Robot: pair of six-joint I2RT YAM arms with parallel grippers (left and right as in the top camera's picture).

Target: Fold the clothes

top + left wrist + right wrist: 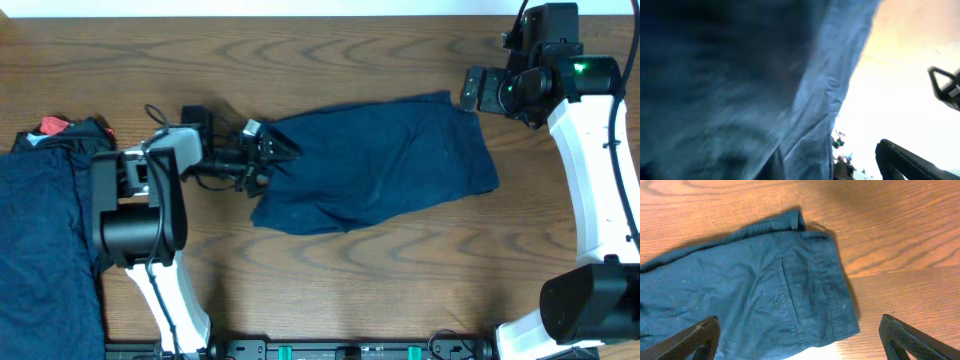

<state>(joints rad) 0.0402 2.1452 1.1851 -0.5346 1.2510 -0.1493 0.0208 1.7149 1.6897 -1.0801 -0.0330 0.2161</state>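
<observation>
A dark navy pair of shorts (380, 165) lies spread flat in the middle of the table. My left gripper (270, 152) is at its left edge. In the left wrist view the blurred navy cloth (740, 90) fills the left side. My left gripper (905, 107) is open beside it, and navy cloth shows between its fingers (912, 162). My right gripper (475, 90) hovers at the shorts' far right corner. In the right wrist view it (800, 332) stands open above the waistband corner (825, 285), with its fingers (695, 340) wide apart.
A pile of more navy clothes (45, 240) lies at the table's left edge, with a red piece (55, 126) at its far end. Bare wooden table (400, 280) surrounds the shorts. The arm bases stand along the near edge.
</observation>
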